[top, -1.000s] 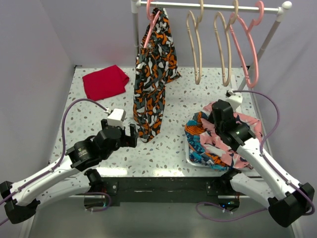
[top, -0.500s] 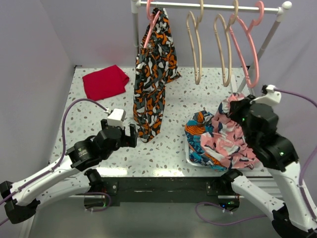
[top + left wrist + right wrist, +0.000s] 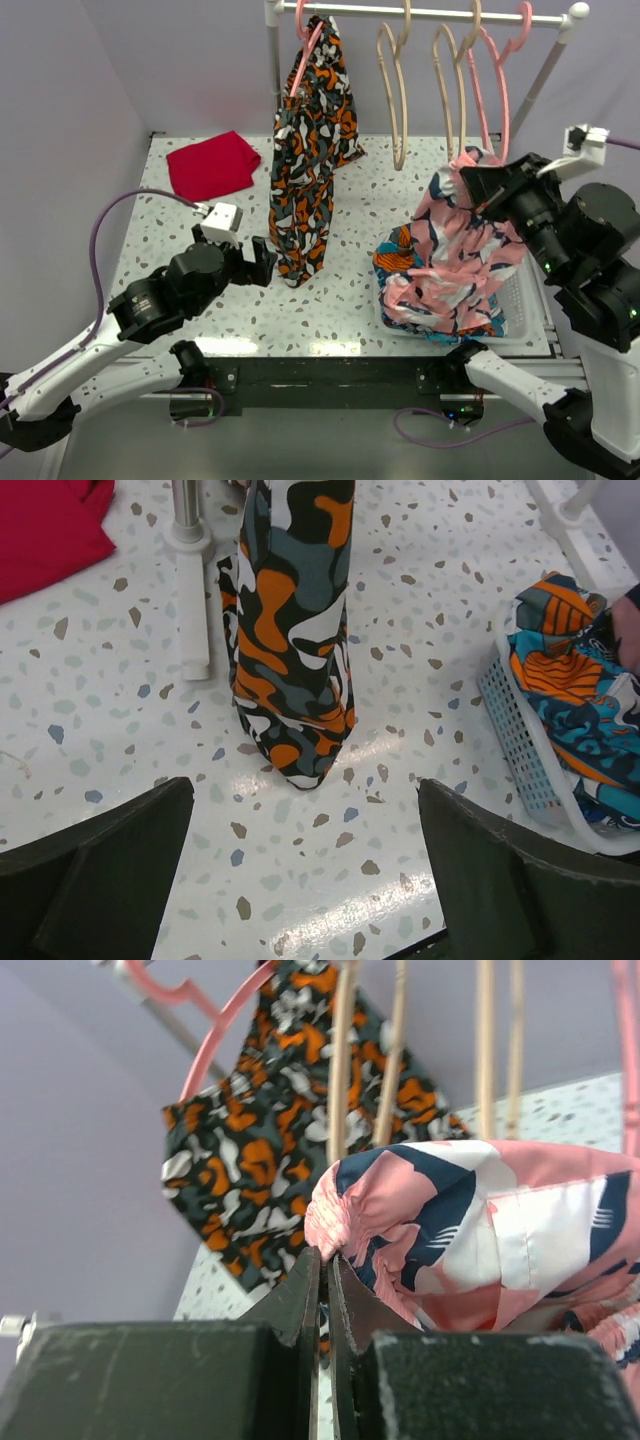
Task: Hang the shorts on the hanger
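The left claw (image 3: pixel 305 850) hangs spread wide over the speckled white table (image 3: pixel 350 290). The right claw (image 3: pixel 322 1255) pinches the waistband of the pink navy-and-white print fabric shorts (image 3: pixel 455 260), which are held above a white mesh basket (image 3: pixel 525 300), just beside the thin beige plastic hanger (image 3: pixel 487 1050).

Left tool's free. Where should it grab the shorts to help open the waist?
Probably the gathered waistband just beside the right tool, coming in from the left. That edge hangs clear in the air, while the lower fabric of the shorts sags into the basket onto the blue-orange cloth, where the open left tool might catch both.
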Available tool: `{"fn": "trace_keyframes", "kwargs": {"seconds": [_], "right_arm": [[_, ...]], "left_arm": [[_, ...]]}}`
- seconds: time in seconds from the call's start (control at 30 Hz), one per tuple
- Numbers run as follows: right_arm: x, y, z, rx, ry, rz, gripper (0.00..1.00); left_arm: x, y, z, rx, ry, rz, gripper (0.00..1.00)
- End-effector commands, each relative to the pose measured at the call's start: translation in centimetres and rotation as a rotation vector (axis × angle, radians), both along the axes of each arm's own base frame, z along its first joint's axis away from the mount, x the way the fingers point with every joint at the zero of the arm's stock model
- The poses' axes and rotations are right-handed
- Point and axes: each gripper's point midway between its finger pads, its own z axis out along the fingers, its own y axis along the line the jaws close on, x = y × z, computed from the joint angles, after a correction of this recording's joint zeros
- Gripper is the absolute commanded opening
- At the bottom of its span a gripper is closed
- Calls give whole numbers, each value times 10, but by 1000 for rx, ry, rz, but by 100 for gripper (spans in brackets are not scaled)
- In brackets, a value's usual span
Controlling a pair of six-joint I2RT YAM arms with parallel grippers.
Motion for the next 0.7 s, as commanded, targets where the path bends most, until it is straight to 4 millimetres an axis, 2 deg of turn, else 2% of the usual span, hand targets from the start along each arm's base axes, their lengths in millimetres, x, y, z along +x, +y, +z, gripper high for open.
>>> {"fn": "trace_keyframes", "kwargs": {"seconds": [0.0,0.07,0.1,0.13,0.2,0.23,0.27,0.3,0.33,0.37,0.4,0.47,0.5,0.57,0.6,0.67], "right_arm": [[2,57,19,53,-25,273,0],[3,80,5,91,16,375,0],[4,88,8,120,-3,410,0],[11,101,-20,136,68,438,0],[19,112,-39,147,91,447,0],[18,128,-71,126,157,472,0],[17,137,-85,111,179,478,0],[24,144,-114,72,226,441,0],[11,164,-128,48,251,494,0],[8,173,-141,30,270,501,0],[-1,185,-163,-10,299,508,0],[-8,196,-184,-59,322,500,0],[-21,206,-198,-91,341,532,0],[-29,213,-213,-118,358,533,0],[-40,219,-226,-139,371,556,0],[-47,220,-238,-164,373,559,0]], "left_arm": [[-4,-8,38,-55,-62,-70,100],[-9,-15,50,-80,-69,-120,100],[-10,-19,59,-102,-83,-141,99],[-11,-22,60,-107,-86,-159,99],[-16,-33,65,-129,-91,-222,98],[-16,-38,63,-124,-89,-241,98],[-17,-44,62,-129,-85,-266,98],[-15,-47,60,-127,-81,-267,98],[-11,-54,52,-109,-56,-265,97],[-9,-59,48,-99,-40,-271,97],[-4,-67,38,-81,-17,-272,96],[1,-75,31,-76,1,-271,94],[5,-79,20,-55,25,-263,93],[9,-82,11,-50,51,-240,90],[10,-83,0,-35,75,-230,89],[10,-85,-11,-36,103,-215,85]]}}
